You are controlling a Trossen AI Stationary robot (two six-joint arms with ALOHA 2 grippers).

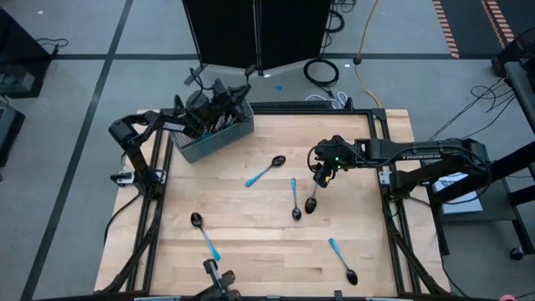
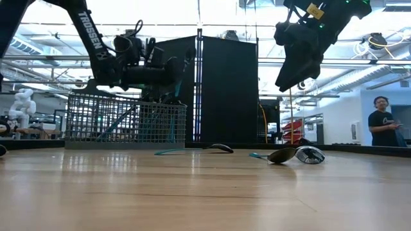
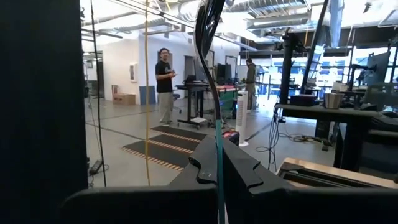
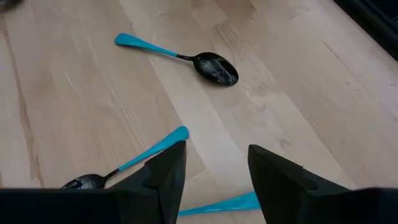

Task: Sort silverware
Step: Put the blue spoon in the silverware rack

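Your right gripper (image 1: 322,177), jaws released, hangs over the paired spoons (image 1: 303,203) mid-counter to pick one, while your left gripper (image 1: 203,107) grasps silverware (image 3: 219,155) above the basket (image 1: 214,138).

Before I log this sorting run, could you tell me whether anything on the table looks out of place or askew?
Yes: five spoons lie scattered at different angles, not grouped. Two lie side by side near the centre, below the open right pincer; one lies near the basket, others at front left and front right. The basket sits askew. The left pincer grips a spoon.
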